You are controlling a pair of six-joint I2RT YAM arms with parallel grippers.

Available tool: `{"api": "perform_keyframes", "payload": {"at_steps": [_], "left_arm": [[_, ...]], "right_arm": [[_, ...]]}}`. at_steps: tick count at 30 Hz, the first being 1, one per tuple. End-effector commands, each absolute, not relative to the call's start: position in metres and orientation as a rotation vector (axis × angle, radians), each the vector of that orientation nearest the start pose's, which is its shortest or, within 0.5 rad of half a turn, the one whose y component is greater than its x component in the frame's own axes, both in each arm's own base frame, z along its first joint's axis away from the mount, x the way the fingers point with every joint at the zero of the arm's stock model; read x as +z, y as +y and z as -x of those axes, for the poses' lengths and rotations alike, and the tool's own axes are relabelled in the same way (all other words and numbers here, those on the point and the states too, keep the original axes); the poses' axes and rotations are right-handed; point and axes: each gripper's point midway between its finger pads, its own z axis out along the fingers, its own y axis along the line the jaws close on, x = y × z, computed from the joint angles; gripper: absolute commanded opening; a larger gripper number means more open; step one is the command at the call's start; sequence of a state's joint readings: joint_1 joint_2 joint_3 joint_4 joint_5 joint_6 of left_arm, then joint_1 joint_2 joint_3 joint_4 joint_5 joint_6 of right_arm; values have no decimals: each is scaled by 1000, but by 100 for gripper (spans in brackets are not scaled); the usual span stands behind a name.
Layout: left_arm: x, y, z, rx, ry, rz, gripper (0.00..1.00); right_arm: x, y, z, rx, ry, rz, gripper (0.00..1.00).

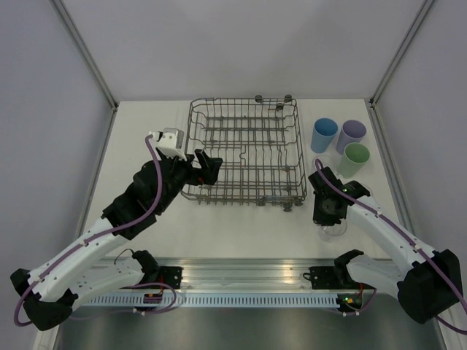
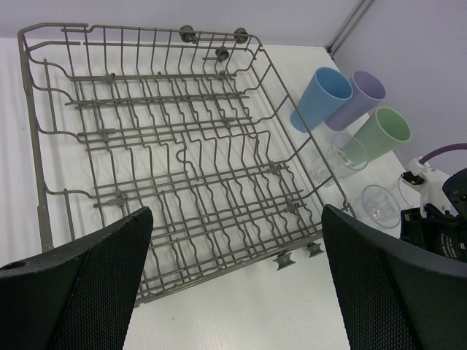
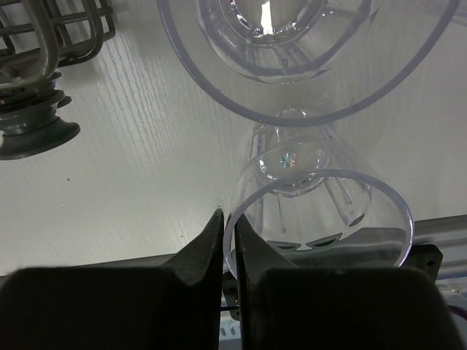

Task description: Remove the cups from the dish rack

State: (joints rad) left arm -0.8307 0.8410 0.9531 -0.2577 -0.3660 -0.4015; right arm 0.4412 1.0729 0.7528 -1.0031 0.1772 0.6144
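Clear plastic tumbler sits on white table, 4 o'clock of grey wire dish rack. R gripper is narrow, astride its rim; can't tell if pinching. Opaque plastic blue tumbler, lavender tumbler and green tumbler stand at 2 o'clock. L gripper is spread wide at 9 o'clock.

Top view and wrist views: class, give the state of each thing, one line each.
dish rack: empty.
left gripper: open, empty.
right gripper: fingers nearly together, grip uncertain.
clear cup: upright, rim between the right fingers.
second clear cup: upright, beside the green cup.
blue cup: upright, outside the rack.
lavender cup: upright, outside.
green cup: upright, outside.
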Motion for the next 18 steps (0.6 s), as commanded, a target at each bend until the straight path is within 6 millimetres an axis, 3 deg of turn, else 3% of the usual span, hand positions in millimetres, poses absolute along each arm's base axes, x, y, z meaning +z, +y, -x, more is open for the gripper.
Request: {"api": "perform_keyframes", "payload": {"at_steps": [1,6,7,10,14,18], "left_arm": [[322,-198,-252,-559,1733,-116,100],[322,-199,-252,-563,1733,-120,100],[322,-201,-253,-565,1735,-123,100],[322,-202,-253,-568,1738,-126,100],[321,-202,-254,-558,1758,-121,100],[314,-193,-259,-493,1831,-66,100]], "right_arm": [[75,75,-165,6,2814,-277,14],[82,74,-165,18,2791,-285,24],[86,73,-165,17,2784,-286,36],[96,69,-167,1,2753,-302,48],[114,66,-168,9,2713,-302,51],[147,67,-168,63,2655,-267,52]]}}
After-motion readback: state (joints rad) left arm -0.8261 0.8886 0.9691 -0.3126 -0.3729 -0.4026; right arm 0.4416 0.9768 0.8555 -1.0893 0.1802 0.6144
